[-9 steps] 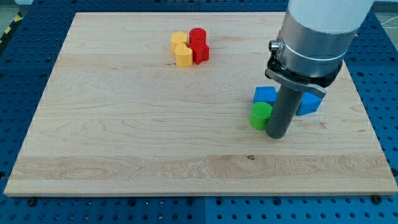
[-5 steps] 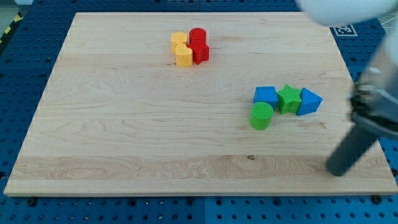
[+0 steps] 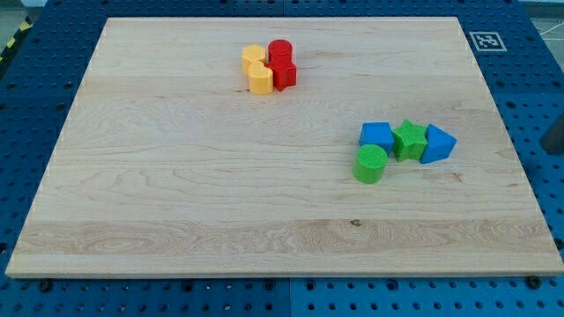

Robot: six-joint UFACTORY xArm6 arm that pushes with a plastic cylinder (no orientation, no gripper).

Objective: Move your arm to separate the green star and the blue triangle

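Note:
The green star [image 3: 409, 140] lies on the wooden board [image 3: 176, 176] at the view's right, touching the blue triangle [image 3: 438, 143] on its right side. A second blue block [image 3: 376, 136] touches the star's left side. A green cylinder [image 3: 370, 165] sits just below that blue block. Only a dark sliver of my rod [image 3: 555, 138] shows at the view's right edge, off the board and well to the right of the blue triangle. Its tip end cannot be made out clearly.
Near the view's top centre, two yellow blocks [image 3: 257, 70] and two red blocks [image 3: 281, 63], the upper one a cylinder, stand packed together. A blue pegboard [image 3: 35, 106] surrounds the board. A marker tag [image 3: 486, 40] lies past its top right corner.
My rod has swept away from just below the star to the right, off the board and almost out of view. The star, once hidden by the arm, now shows. No block moved.

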